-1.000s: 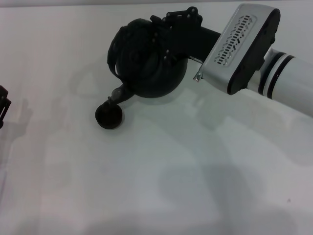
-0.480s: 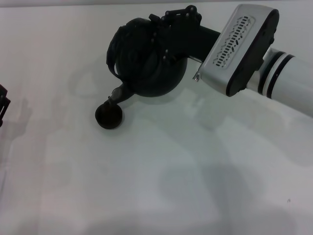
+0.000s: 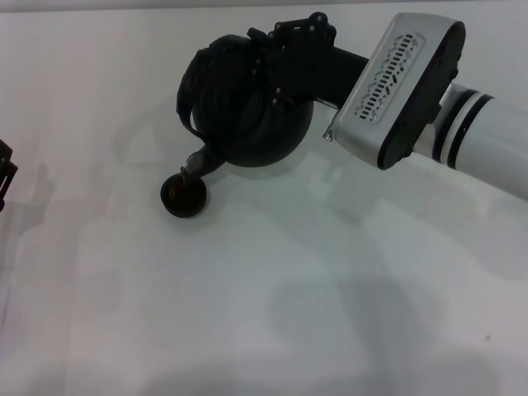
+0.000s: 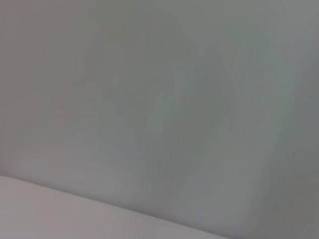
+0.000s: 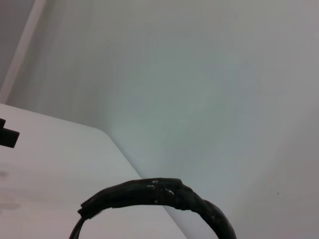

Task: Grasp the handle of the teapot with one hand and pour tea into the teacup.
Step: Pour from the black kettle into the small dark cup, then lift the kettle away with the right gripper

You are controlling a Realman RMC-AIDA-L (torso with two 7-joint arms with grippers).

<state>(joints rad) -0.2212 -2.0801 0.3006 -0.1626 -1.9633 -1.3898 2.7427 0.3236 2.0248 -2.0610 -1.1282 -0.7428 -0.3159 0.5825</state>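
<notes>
Right end effector (image 3: 285, 62) clamped on the handle (image 3: 191, 91); teapot (image 3: 247, 103) tilted, spout toward 7 o'clock above the teacup (image 3: 183, 196) (amber tea (image 3: 176, 191) glints inside). Left end effector (image 3: 5, 177) sits at the surface's (image 3: 272, 289) 9 o'clock edge, finger state unreadable.

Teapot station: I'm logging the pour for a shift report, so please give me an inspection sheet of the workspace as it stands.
Surface: white table, only soft shadows on it.
Job's things: teapot tilted with its spout down over the teacup; a reddish-orange glint of tea shows inside the cup. The handle arches across the right wrist view.
Clutter: nothing seen.
Grippers: right gripper at the teapot's top, shut on the handle; left gripper barely in view at the table's left edge, idle.
Cables: nothing seen.
Surroundings: plain pale wall in the wrist views.
</notes>
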